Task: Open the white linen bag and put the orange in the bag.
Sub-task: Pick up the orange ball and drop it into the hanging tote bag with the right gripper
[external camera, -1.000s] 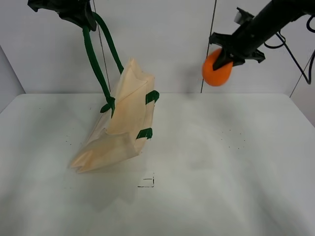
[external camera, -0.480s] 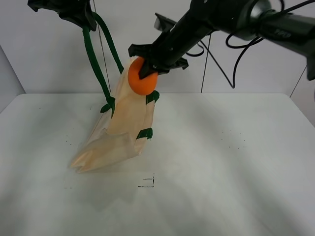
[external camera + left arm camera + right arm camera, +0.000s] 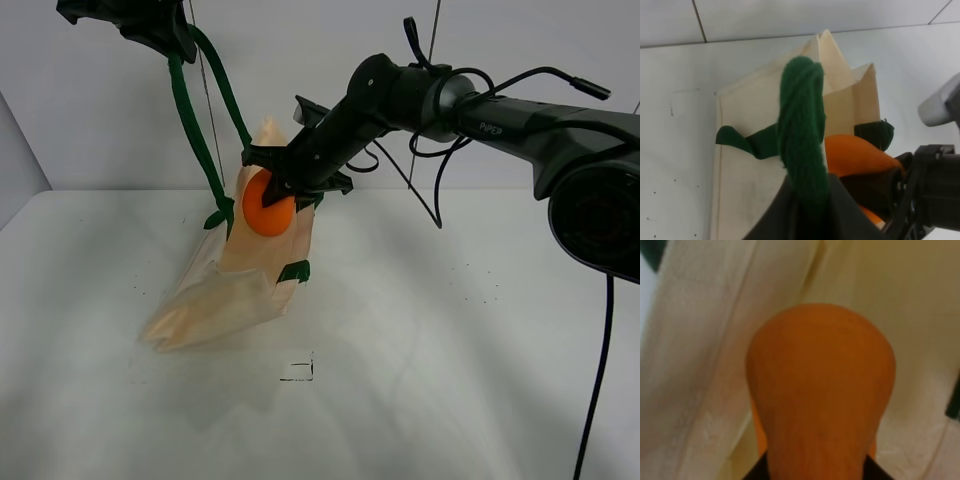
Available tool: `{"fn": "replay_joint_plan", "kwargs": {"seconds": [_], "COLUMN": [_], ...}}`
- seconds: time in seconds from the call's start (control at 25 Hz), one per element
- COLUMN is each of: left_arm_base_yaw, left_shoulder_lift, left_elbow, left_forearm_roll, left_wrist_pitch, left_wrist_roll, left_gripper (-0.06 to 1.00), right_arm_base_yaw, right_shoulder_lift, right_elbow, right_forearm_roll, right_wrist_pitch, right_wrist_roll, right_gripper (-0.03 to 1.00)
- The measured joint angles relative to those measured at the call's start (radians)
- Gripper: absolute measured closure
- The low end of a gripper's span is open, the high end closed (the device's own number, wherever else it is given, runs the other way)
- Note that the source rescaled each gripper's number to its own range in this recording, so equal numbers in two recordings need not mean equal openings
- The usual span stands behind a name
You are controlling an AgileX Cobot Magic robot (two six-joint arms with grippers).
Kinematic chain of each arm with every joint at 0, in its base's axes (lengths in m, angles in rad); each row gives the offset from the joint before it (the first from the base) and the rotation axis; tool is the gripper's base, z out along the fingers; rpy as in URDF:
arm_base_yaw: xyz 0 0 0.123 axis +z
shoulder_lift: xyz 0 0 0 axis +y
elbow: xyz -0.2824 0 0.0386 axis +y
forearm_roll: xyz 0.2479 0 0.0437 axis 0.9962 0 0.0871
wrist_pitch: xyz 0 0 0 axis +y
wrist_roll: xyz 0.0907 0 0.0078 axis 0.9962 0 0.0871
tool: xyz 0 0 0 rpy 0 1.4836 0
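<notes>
Pincers are both closed. The left pincer (image 3: 172, 40) grips the green handle (image 3: 195, 120) high above the tabletop (image 3: 460, 330), so the bag (image 3: 240, 285) hangs tilted with its bottom resting on that surface. The right pincer (image 3: 288, 185) clamps the orange (image 3: 268, 210) at the bag's mouth, cream cloth close around the fruit; a green tab (image 3: 293, 270) shows just below.

The high camera faces the back wall (image 3: 330, 50), looking down on the whole surface (image 3: 450, 380). Both wrist cameras look closely at bag (image 3: 745, 165) and orange (image 3: 820, 390), which all views share.
</notes>
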Motion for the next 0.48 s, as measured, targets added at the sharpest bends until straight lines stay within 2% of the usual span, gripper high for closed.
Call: {"fn": "replay_joint_plan", "kwargs": {"seconds": [0.16, 0.2, 0.24, 0.36, 0.4, 0.48], "left_arm_base_yaw": [0.0, 0.0, 0.0, 0.0, 0.0, 0.0], "left_shoulder_lift": [0.0, 0.0, 0.0, 0.0, 0.0, 0.0], "left_elbow": [0.0, 0.0, 0.0, 0.0, 0.0, 0.0], "left_forearm_roll": [-0.001, -0.001, -0.001, -0.002, -0.003, -0.003], "left_wrist_pitch": [0.0, 0.0, 0.0, 0.0, 0.0, 0.0], "left_wrist_roll": [0.0, 0.0, 0.0, 0.0, 0.0, 0.0], "left_gripper": [0.94, 0.94, 0.94, 0.94, 0.94, 0.94], "right_arm_base_yaw": [0.003, 0.003, 0.003, 0.003, 0.003, 0.003], "right_shoulder_lift": [0.008, 0.008, 0.008, 0.008, 0.008, 0.005], "right_elbow": [0.0, 0.0, 0.0, 0.0, 0.0, 0.0], "right_forearm_roll": [0.008, 0.01, 0.011, 0.014, 0.014, -0.009], "right_wrist_pitch": [0.012, 0.017, 0.019, 0.02, 0.02, 0.028], "right_wrist_roll": [-0.016, -0.027, -0.039, -0.084, -0.097, -0.11], "right_gripper": [0.95, 0.87, 0.73, 0.2, 0.11, 0.02]}}
